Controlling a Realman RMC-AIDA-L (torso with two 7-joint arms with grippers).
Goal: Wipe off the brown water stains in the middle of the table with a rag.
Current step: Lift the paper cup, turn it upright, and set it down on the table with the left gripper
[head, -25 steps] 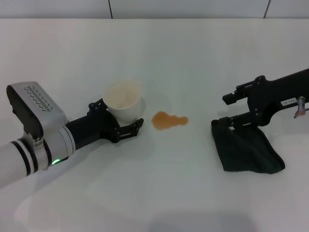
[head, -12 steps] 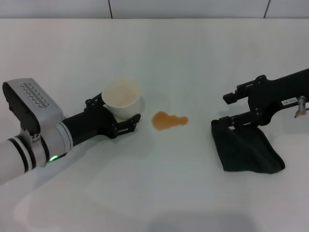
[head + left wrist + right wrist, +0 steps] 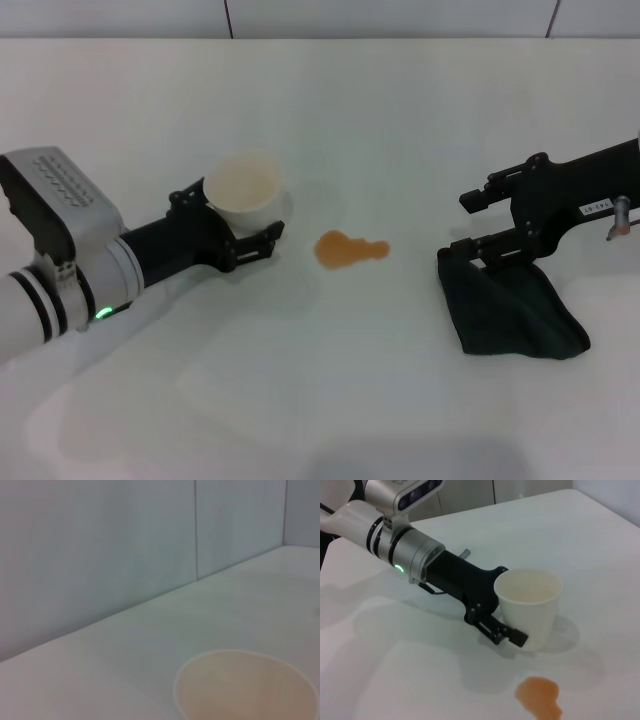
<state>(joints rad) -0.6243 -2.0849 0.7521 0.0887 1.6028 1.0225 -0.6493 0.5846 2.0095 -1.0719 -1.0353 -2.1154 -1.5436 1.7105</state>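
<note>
The brown water stain [image 3: 350, 249] is a small orange-brown blotch in the middle of the white table [image 3: 400, 120]; it also shows in the right wrist view [image 3: 540, 695]. The dark rag [image 3: 510, 305] lies crumpled on the table at the right. My right gripper [image 3: 472, 224] is open over the rag's far-left corner, its lower finger touching the cloth. My left gripper [image 3: 235, 215] is open around a white paper cup [image 3: 245, 192], upright just left of the stain. The cup also shows in the right wrist view [image 3: 527, 605] and its rim in the left wrist view [image 3: 245, 690].
A tiled wall [image 3: 390, 15] runs along the table's far edge. My left arm [image 3: 70, 260] stretches over the table's left side, and my right arm [image 3: 590, 190] comes in from the right edge.
My left gripper has moved the cup a little to the left and away from the stain. The right gripper and the rag have not moved.
</note>
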